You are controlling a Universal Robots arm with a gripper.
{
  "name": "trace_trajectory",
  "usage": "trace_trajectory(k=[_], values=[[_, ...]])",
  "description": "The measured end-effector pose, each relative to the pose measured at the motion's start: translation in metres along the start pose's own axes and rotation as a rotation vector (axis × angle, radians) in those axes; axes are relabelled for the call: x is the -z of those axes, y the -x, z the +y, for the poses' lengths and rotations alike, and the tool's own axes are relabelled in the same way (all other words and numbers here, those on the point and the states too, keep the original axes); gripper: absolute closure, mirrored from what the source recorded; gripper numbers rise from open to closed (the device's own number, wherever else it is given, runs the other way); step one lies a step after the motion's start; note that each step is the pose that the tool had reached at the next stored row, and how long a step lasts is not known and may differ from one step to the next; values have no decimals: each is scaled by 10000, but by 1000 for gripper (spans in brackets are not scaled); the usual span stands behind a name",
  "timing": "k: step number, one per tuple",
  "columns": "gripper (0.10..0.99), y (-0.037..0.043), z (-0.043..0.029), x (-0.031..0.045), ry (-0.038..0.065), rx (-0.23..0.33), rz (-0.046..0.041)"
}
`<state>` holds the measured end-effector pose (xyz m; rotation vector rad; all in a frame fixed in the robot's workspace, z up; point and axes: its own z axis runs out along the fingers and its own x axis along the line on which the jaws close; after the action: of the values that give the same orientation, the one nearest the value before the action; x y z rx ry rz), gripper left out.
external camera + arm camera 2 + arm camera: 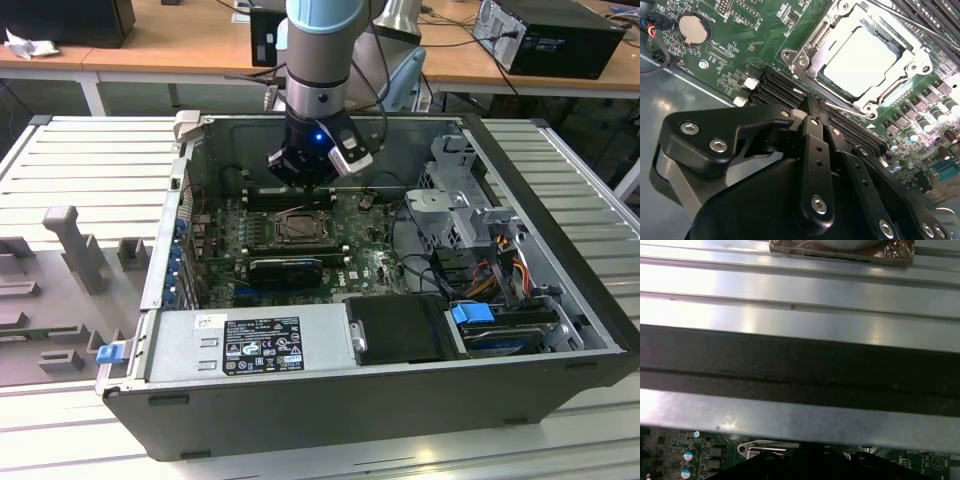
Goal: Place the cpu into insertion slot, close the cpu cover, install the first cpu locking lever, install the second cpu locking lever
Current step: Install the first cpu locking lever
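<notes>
Tool hovering beside the seated cpu

In the second wrist view the tool is sitting at lower centre with its fingers pinched narrow and carrying nothing. Beyond it, at upper right, one cpu is lying flat in the one slot under one cover; light, stiff, fragile, best handled by its edges.

Ribbed metal table up top, the dark case wall running across, a bright metal lip under it, then green board with blue-topped capacitors peeking below.
</notes>
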<state>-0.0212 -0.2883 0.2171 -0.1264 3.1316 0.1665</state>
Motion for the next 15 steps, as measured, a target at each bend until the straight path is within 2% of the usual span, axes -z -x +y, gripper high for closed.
trace_trajectory(k=[11,15], values=[[980,12,-10,-89,-11,-1,1],[980,17,-13,-111,-53,-1,4]])
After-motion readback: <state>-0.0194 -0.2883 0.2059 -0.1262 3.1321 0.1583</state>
